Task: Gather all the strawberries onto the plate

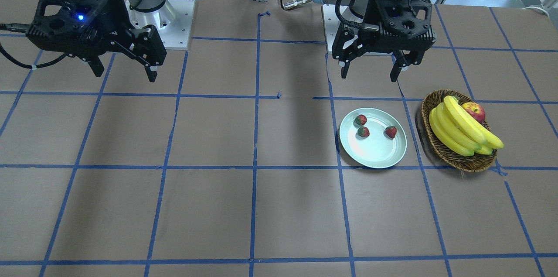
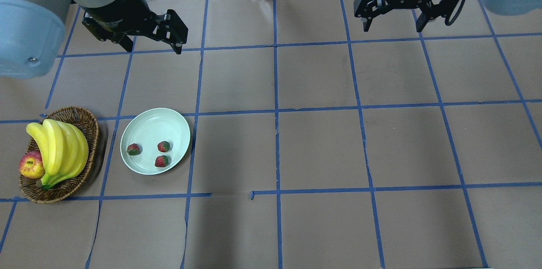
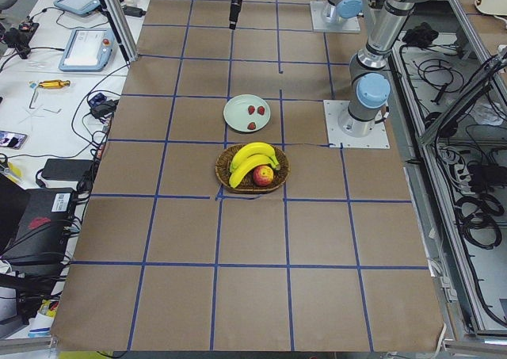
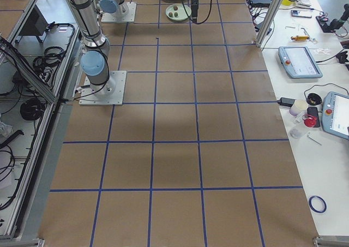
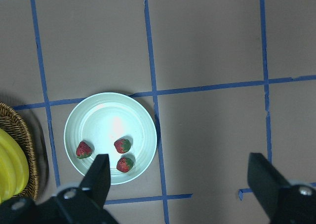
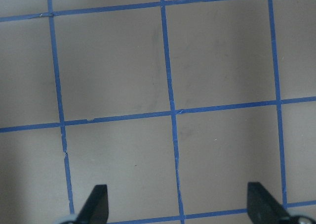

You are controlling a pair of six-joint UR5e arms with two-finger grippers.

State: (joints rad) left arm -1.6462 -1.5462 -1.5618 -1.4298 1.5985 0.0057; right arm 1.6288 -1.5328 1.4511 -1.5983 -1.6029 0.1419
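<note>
Resting inside the plate [image 2: 154, 127] are all three strawberries [image 2: 163, 146]. Left hand [image 2: 152, 46] and right hand [image 2: 394, 27] hang spread wide, both empty.

Three strawberries [image 5: 122, 145] are lying apart in the plate [image 5: 106, 117], a basket [image 5: 25, 135] holding bananas [image 5: 10, 164] is sitting just beside it, and the left gripper [image 5: 182, 180] is showing fingers spread wide.

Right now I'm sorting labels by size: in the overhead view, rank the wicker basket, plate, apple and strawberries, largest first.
1. wicker basket
2. plate, somewhat smaller
3. apple
4. strawberries, smallest; the three look alike, so I won't rank them against each other.
</note>
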